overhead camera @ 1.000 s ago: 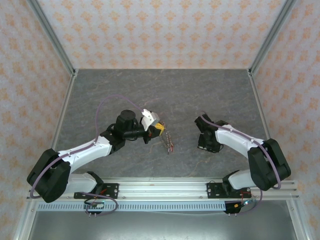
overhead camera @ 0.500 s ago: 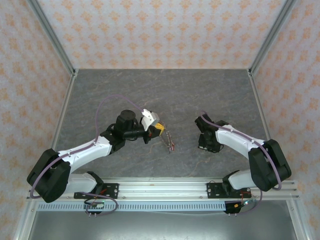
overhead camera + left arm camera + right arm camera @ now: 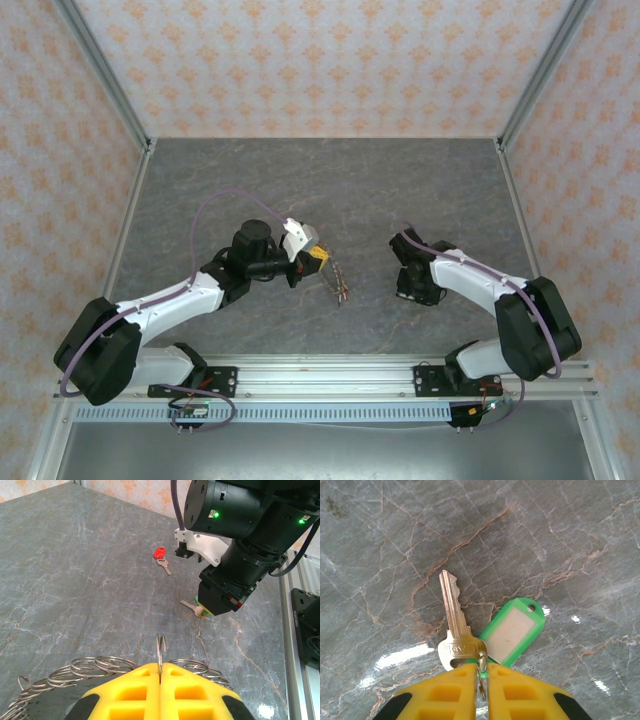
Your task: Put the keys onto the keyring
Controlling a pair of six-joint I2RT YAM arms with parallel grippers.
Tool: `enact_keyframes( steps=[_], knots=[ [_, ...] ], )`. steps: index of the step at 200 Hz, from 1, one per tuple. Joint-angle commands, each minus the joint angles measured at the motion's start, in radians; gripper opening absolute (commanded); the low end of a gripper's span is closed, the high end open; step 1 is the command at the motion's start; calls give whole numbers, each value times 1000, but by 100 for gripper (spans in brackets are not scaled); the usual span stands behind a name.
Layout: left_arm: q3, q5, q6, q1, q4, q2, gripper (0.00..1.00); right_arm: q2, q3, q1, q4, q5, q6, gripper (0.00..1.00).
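Observation:
My left gripper is shut on one small loop of the keyring, a band of linked steel split rings that fans out to both sides of the yellow fingers. The keyring hangs from it just above the table. My right gripper points down at the table, part open around a little ring that carries a brass key and a green plastic tag; both lie flat on the stone surface. A red-headed key lies loose beyond the right gripper.
The grey marbled table is walled by patterned panels with metal posts at the back corners. The two grippers are a few hands' widths apart near the table's middle front. The mounting rail runs along the near edge.

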Motion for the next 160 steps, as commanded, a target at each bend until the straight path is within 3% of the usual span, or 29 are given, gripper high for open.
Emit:
enact_keyframes(
  steps=[1, 160],
  knots=[
    [26, -14, -12, -7, 52, -25, 0, 9, -4, 4, -21, 17, 2, 13],
    [26, -20, -12, -7, 40, -42, 0, -3, -8, 5, -39, 1, -8, 12]
  ],
)
